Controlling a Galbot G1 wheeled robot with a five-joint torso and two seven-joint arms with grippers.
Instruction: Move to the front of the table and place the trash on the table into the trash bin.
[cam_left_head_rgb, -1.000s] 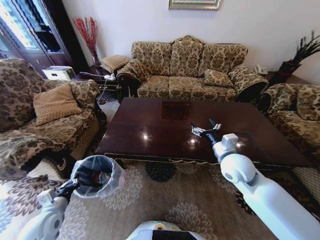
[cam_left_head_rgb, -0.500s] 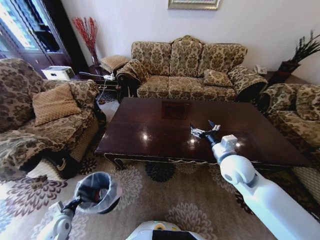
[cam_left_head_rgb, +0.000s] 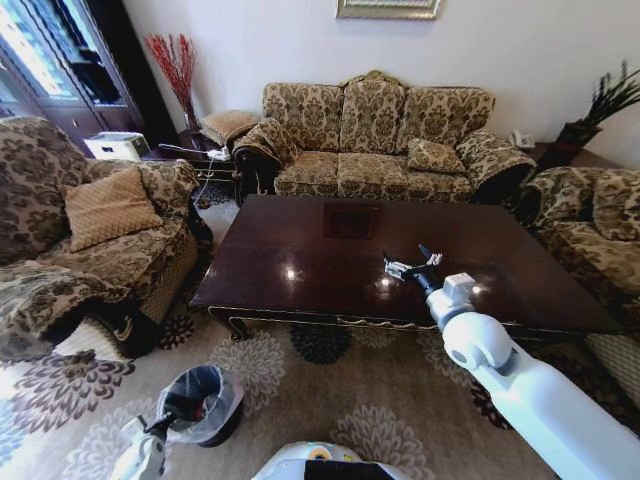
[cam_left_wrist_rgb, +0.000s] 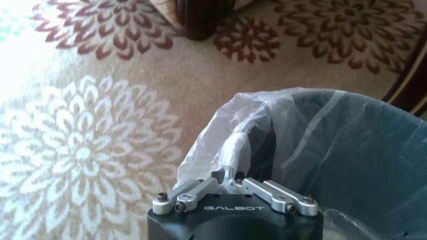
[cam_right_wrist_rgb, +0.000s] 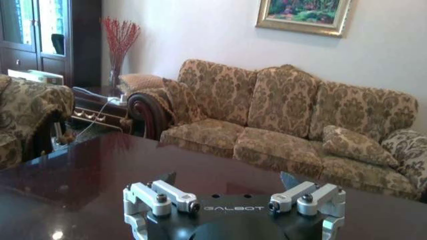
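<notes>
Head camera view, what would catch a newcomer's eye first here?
Probably the big dark glossy table in the middle, ringed by patterned sofas, with the right end effector open above its near right part. Next, low on the left, the left end effector grips the plastic liner of the trash bin on the flowered carpet.

One table (cam_left_head_rgb: 300, 260), one trash bin (cam_left_head_rgb: 203, 403), two tools: left (cam_left_wrist_rgb: 233, 186), right (cam_left_head_rgb: 411, 266).
</notes>
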